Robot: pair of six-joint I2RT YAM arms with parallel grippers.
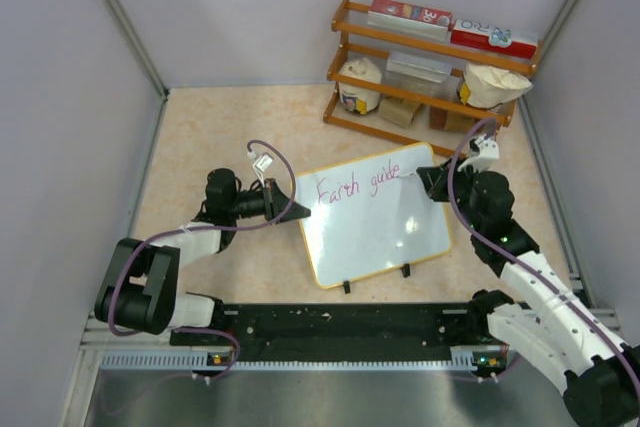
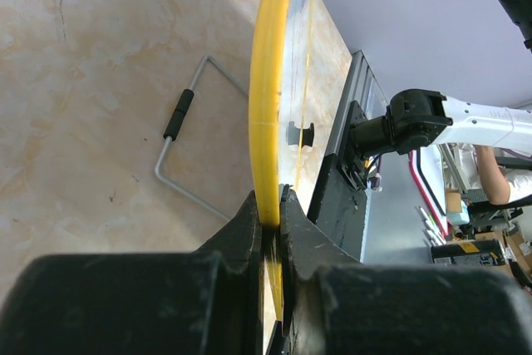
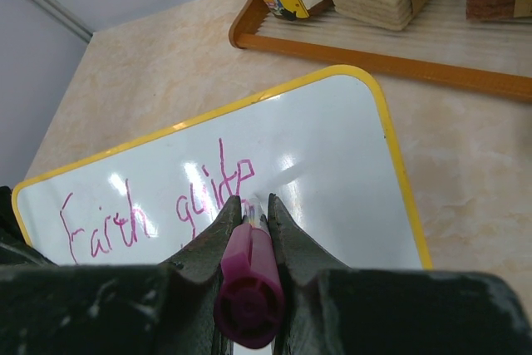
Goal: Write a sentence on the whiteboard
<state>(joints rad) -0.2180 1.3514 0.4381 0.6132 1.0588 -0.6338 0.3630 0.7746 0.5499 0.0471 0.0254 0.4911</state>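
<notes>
The whiteboard (image 1: 380,222), white with a yellow frame and two black clip feet, stands tilted on the table. Pink cursive on it reads "Earth guide" (image 1: 355,182) along its top. It also shows in the right wrist view (image 3: 332,147), with the writing (image 3: 158,205) just left of the pen tip. My left gripper (image 1: 290,209) is shut on the board's left edge, with the yellow frame (image 2: 268,114) pinched between the fingers. My right gripper (image 1: 425,179) is shut on a magenta marker (image 3: 249,284), whose tip touches the board just after "guide".
A wooden rack (image 1: 430,67) at the back holds boxes, bags and sponges; its lower rail (image 3: 374,51) lies close behind the board's top right corner. A wire stand (image 2: 179,151) lies on the table behind the board. Grey walls close in on both sides.
</notes>
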